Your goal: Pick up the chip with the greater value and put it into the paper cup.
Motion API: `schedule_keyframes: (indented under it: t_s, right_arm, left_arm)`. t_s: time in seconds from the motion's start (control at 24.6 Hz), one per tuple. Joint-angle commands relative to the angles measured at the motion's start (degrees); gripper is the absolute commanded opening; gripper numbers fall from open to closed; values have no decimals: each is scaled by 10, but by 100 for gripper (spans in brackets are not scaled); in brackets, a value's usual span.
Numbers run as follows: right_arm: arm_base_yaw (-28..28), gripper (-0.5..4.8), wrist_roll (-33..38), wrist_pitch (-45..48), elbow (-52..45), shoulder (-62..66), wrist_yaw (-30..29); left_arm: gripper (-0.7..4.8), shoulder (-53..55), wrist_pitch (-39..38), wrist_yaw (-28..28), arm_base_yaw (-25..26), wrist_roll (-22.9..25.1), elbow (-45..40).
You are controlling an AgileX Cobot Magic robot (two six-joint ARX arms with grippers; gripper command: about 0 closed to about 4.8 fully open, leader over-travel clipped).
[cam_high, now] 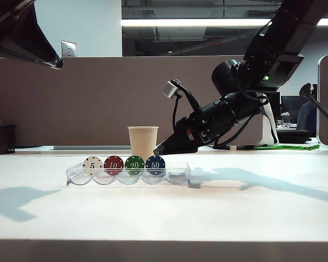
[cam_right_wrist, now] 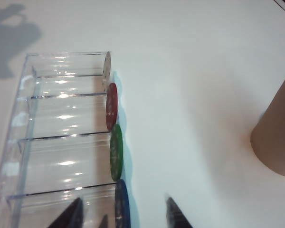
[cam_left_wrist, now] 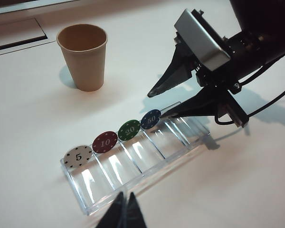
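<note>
Black arms [cam_high: 229, 117], tapered black fingers [cam_left_wrist: 168, 80]

We are looking at an office used as a robot test space. Behind the white worktop [cam_high: 164, 218] runs a brown cubicle partition [cam_high: 98, 98], with a long ceiling strip light [cam_high: 197, 22] above it. Past the partition we see a desk with dark monitors [cam_high: 295, 106], and a wall switch plate [cam_high: 68, 48] on the pale wall.
</note>
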Motion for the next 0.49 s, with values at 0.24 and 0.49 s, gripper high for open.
schedule_keyframes:
  t_s: [0.24, 0.49]
  right_arm:
    - [1, 226, 12, 27, 2, 8, -3]
    - [1, 225, 23, 37, 2, 19, -3]
  left_arm:
    - [-5, -1, 7, 3, 0, 0, 2]
    - [-5, -1, 7, 3, 0, 0, 2]
